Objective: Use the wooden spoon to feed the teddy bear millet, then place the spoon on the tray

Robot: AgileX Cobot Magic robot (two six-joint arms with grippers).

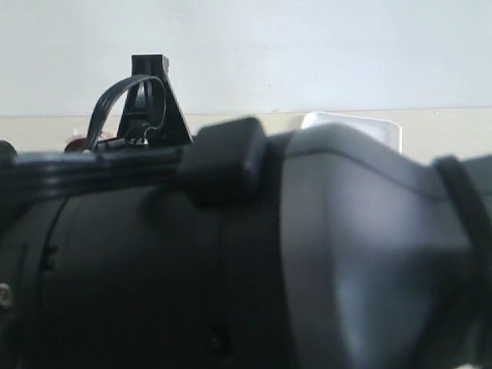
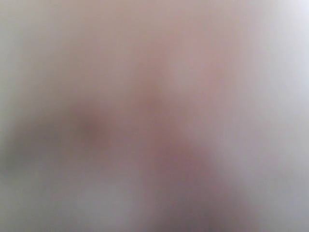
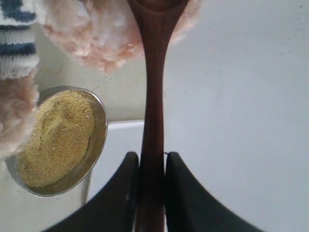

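Note:
In the right wrist view my right gripper (image 3: 152, 162) is shut on the handle of the dark wooden spoon (image 3: 153, 96). The spoon's bowl reaches the frame's edge, against the fuzzy tan-pink head of the teddy bear (image 3: 91, 34). The bear's striped sweater (image 3: 17, 43) shows beside it. Below stands a round metal bowl (image 3: 99, 140) heaped with yellow millet (image 3: 58, 137), beside the white tray (image 3: 120, 145). The left wrist view is only a pinkish blur, so the left gripper cannot be made out.
A dark arm housing (image 1: 307, 254) close to the exterior camera blocks most of that view. Above it rise a black bracket with a cable (image 1: 150, 96) and a white rounded corner (image 1: 369, 127), perhaps the tray. A pale wall lies behind.

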